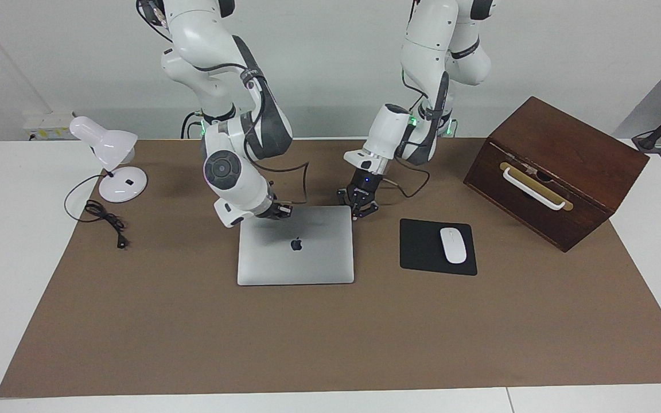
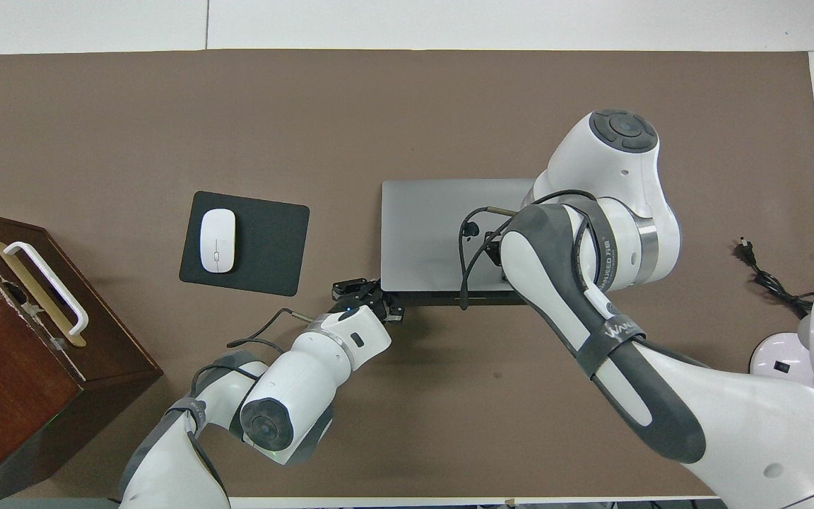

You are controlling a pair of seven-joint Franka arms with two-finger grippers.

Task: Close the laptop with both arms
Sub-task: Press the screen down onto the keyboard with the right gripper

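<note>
The silver-grey laptop [image 1: 296, 258] lies in the middle of the brown mat with its lid partly raised and the apple logo facing up; it also shows in the overhead view [image 2: 428, 233]. My left gripper [image 1: 359, 207] is low at the laptop's corner nearest the robots, toward the left arm's end, with its fingers spread and empty; it also shows in the overhead view [image 2: 368, 293]. My right gripper [image 1: 276, 210] is low over the lid's edge nearest the robots, toward the right arm's end. In the overhead view the right arm hides it.
A black mouse pad [image 1: 422, 246] with a white mouse [image 1: 453, 245] lies beside the laptop toward the left arm's end. A brown wooden box [image 1: 560, 166] with a white handle stands farther that way. A white desk lamp [image 1: 109, 146] and its black cable [image 1: 104, 218] are at the right arm's end.
</note>
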